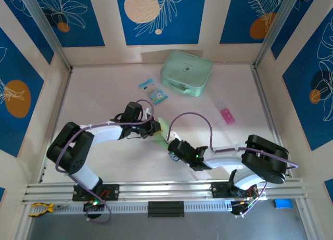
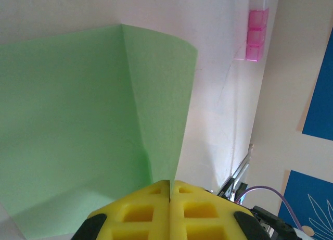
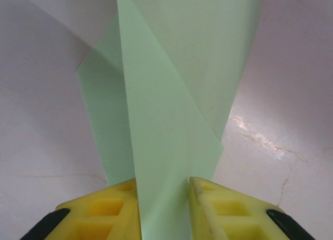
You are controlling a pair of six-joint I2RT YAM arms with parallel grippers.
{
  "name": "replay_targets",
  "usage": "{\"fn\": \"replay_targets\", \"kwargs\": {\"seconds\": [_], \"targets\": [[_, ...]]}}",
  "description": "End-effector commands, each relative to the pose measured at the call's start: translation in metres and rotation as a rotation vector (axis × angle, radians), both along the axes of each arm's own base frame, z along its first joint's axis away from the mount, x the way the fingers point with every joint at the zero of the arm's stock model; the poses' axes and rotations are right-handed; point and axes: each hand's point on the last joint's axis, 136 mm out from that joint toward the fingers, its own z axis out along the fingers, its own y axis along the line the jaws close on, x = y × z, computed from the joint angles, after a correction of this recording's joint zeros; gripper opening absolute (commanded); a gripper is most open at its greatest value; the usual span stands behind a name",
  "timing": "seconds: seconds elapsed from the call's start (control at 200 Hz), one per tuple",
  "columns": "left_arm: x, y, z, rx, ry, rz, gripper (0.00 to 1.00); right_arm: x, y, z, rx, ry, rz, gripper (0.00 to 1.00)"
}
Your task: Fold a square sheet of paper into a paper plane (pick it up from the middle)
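Observation:
The square sheet of paper (image 1: 163, 129) is pale green, creased and partly folded, and is held up off the table between the two grippers at the table's middle. My left gripper (image 1: 154, 126) is shut on its edge; in the left wrist view the yellow fingers (image 2: 140, 211) meet with the paper (image 2: 78, 120) pinched at the left gripper (image 2: 170, 184). My right gripper (image 1: 170, 145) faces it from the near right. In the right wrist view a folded strip of the paper (image 3: 166, 120) runs through the right gripper (image 3: 163, 185), whose yellow fingers (image 3: 223, 209) stand apart on either side.
A mint-green zip case (image 1: 186, 73) lies at the back centre, with a small blue-and-white packet (image 1: 153, 90) to its left. A pink and clear item (image 1: 227, 115) (image 2: 256, 34) lies to the right. Metal rails (image 1: 166, 190) run along the near edge; panelled walls enclose the table.

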Motion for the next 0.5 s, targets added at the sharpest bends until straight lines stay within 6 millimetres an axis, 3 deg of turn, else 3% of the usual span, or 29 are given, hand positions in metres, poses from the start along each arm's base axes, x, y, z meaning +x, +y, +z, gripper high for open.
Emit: {"fn": "replay_targets", "kwargs": {"seconds": [0.0, 0.495], "targets": [[0.0010, -0.0043, 0.0046, -0.010, -0.004, -0.019, 0.03, 0.0048, -0.0040, -0.0007, 0.010, -0.016, -0.032, 0.28], [0.0012, -0.0044, 0.0034, -0.008, -0.003, -0.019, 0.03, 0.0056, 0.0034, 0.0048, 0.065, -0.019, -0.012, 0.25]]}}
